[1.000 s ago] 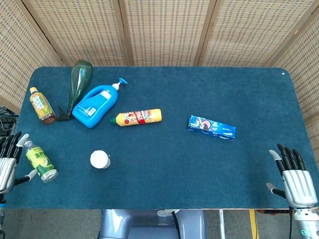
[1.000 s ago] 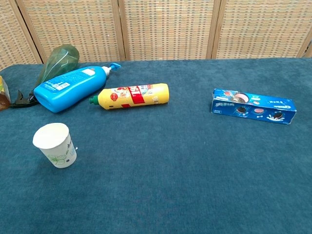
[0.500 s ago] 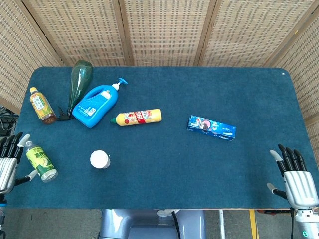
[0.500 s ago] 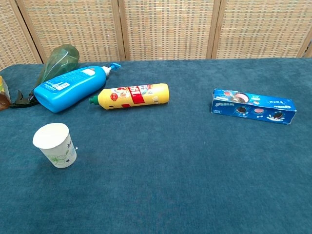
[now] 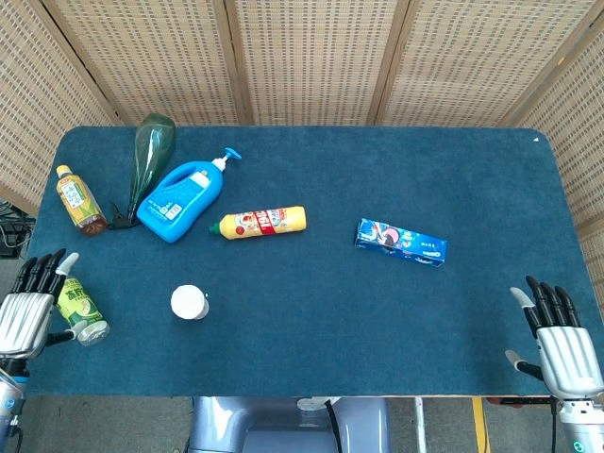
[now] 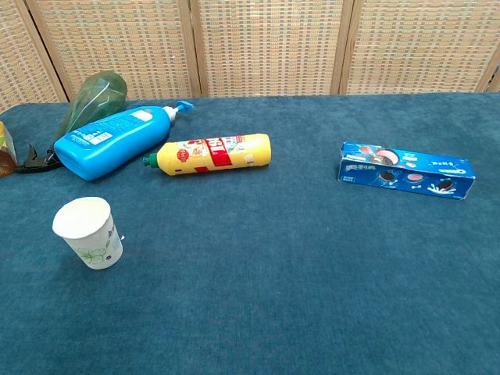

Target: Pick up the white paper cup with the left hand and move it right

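The white paper cup stands upright on the blue table near the front left, its mouth open upward. My left hand hovers at the table's left front corner, fingers spread and holding nothing, well to the left of the cup and partly covering a small green-label bottle. At the right front corner my right hand is spread too, empty. Neither hand shows in the chest view.
A yellow bottle, a blue detergent bottle, a green bag and a tea bottle lie behind the cup. A blue cookie box lies to the right of centre.
My left hand has shifted right and a little forward, now overlapping the green-label bottle. The right hand has barely moved. The cup has not moved.
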